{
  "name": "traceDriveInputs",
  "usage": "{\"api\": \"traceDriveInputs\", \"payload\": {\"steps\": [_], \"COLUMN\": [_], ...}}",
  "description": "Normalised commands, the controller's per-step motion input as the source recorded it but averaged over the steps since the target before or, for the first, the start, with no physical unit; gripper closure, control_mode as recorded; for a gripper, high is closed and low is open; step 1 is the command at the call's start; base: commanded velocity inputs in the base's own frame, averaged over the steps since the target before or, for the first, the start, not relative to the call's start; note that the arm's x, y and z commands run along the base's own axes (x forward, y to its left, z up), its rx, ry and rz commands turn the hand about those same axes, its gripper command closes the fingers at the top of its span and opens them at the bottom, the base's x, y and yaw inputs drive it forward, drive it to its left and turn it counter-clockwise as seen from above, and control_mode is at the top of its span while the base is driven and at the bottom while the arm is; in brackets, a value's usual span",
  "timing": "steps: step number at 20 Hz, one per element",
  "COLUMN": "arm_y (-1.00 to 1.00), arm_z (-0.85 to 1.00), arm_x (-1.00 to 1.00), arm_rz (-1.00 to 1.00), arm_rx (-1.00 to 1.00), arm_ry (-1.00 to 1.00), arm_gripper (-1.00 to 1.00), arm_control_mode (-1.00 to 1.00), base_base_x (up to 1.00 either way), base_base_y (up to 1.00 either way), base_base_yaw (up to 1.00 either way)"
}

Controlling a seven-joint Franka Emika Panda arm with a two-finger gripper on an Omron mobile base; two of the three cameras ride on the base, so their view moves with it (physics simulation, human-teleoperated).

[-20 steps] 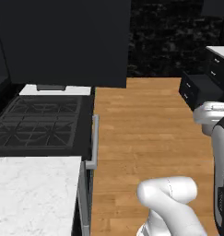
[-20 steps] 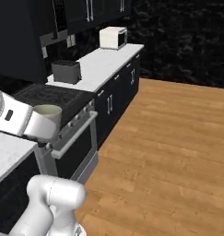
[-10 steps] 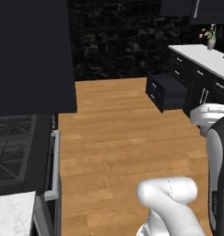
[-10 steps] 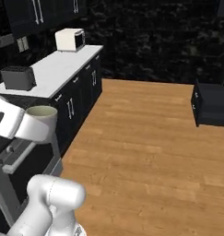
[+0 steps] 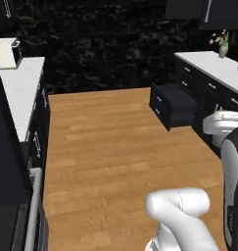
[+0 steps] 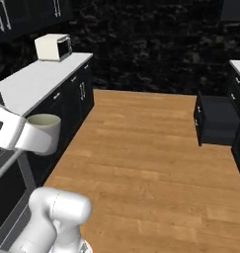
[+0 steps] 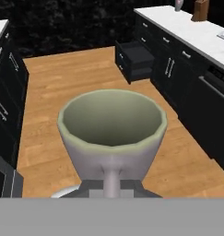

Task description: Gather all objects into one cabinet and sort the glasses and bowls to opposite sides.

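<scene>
1. Right now the gripper (image 7: 111,184) is clamped tight on the handle of the grey-beige cup (image 7: 112,133), its jaws drawn narrow below the rim.
2. That cup sits upright in the grip, mouth open to the hand camera, and its pale greenish inside holds nothing.
3. From the right base camera the same cup (image 6: 44,132) hangs at the end of the white arm, above the edge of the wooden floor (image 6: 151,163) and just beside the black base cabinets.
4. An open black drawer (image 5: 173,104) juts from the cabinets under the white counter (image 5: 213,68); its inside looks empty, though it is too dark to be sure.
5. A vase of pink tulips (image 5: 222,43) stands on that counter.
6. A white microwave (image 6: 53,47) sits on the opposite counter.
</scene>
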Motion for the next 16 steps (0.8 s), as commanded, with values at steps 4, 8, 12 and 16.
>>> {"api": "traceDriveInputs", "payload": {"steps": [4,8,12,16], "arm_y": [0.00,0.00,0.00,0.00], "arm_z": [0.00,0.00,0.00,0.00], "arm_x": [0.00,0.00,0.00,0.00], "arm_rz": [0.00,0.00,0.00,0.00], "arm_rx": [0.00,0.00,0.00,0.00], "arm_ry": [0.00,0.00,0.00,0.00], "arm_gripper": [1.00,1.00,1.00,1.00], "arm_control_mode": [1.00,1.00,1.00,1.00], "base_base_x": [1.00,1.00,0.99,0.99], "base_base_y": [-0.26,-0.25,-0.25,-0.29], "base_base_yaw": [0.00,0.00,0.00,-0.01]}}
